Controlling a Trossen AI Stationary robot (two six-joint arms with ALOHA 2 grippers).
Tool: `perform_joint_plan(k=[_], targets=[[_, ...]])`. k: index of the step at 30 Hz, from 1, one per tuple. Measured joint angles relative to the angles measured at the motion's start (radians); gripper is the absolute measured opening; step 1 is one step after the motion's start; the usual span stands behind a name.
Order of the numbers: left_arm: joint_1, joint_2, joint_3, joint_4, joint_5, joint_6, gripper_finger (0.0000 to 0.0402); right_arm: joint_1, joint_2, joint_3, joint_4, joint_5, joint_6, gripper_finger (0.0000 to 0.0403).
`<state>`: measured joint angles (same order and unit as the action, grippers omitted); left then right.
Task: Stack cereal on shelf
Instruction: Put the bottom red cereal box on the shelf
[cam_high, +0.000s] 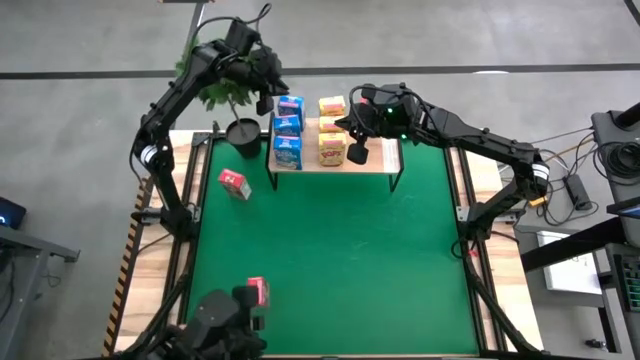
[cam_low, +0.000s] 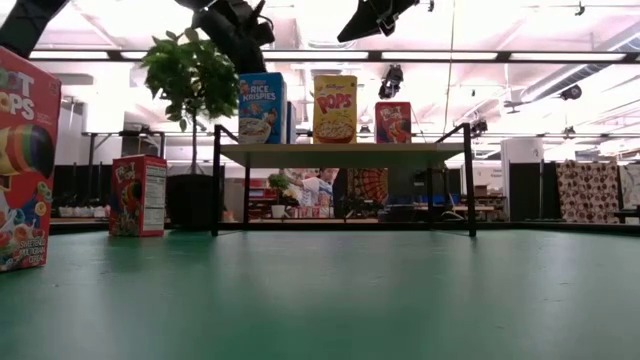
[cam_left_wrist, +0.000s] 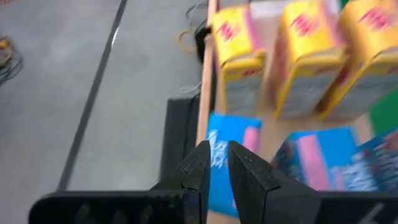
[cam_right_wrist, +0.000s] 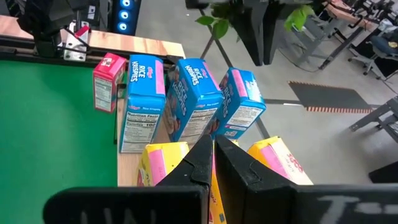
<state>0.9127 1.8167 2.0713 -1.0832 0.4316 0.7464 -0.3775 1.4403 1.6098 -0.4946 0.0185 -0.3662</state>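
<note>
The wooden shelf (cam_high: 375, 160) (cam_low: 345, 153) stands at the mat's far side. On it, three blue cereal boxes (cam_high: 288, 130) (cam_right_wrist: 186, 102) stand in a row on the left, with three yellow ones (cam_high: 332, 128) (cam_left_wrist: 298, 50) beside them. A red box (cam_low: 393, 122) stands further right. One red box (cam_high: 235, 183) stands on the mat left of the shelf, and another (cam_high: 257, 290) near the front edge. My left gripper (cam_high: 266, 88) (cam_left_wrist: 217, 168) hovers above the far blue box, nearly shut and empty. My right gripper (cam_high: 356, 150) (cam_right_wrist: 212, 155) hovers shut and empty above the yellow boxes.
A potted plant (cam_high: 232, 105) (cam_low: 195, 70) stands just left of the shelf, under my left arm. The green mat (cam_high: 330, 260) lies open between the shelf and the near edge. The shelf's right half is partly under my right arm.
</note>
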Motion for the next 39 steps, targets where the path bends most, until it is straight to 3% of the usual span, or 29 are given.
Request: perform_joint_plan(k=[11,22,24,28,30,39], targets=[[-0.016,-0.009,0.086,-0.027,0.085,-0.093,0.0039,0.000,0.001,0.000,-0.018,0.000,0.015,0.0009],[-0.089,-0.010,0.273,-0.080,0.078,-0.118,0.0039,0.000,-0.028,-0.001,-0.107,0.007,0.042,0.0009],[-0.092,-0.019,0.284,-0.043,0.028,-0.095,0.0039,0.000,-0.040,-0.001,-0.119,0.007,0.051,0.0009],[-0.089,-0.029,0.272,0.118,-0.254,-0.044,0.0038,0.000,-0.065,-0.001,-0.137,0.006,0.071,0.0009],[-0.080,-0.015,0.273,0.129,-0.347,0.038,0.0038,0.000,-0.074,-0.003,-0.137,0.006,0.080,0.0009],[-0.033,0.077,0.272,0.068,-0.359,0.207,0.0038,0.002,-0.079,-0.007,-0.151,0.000,0.110,0.0009]])
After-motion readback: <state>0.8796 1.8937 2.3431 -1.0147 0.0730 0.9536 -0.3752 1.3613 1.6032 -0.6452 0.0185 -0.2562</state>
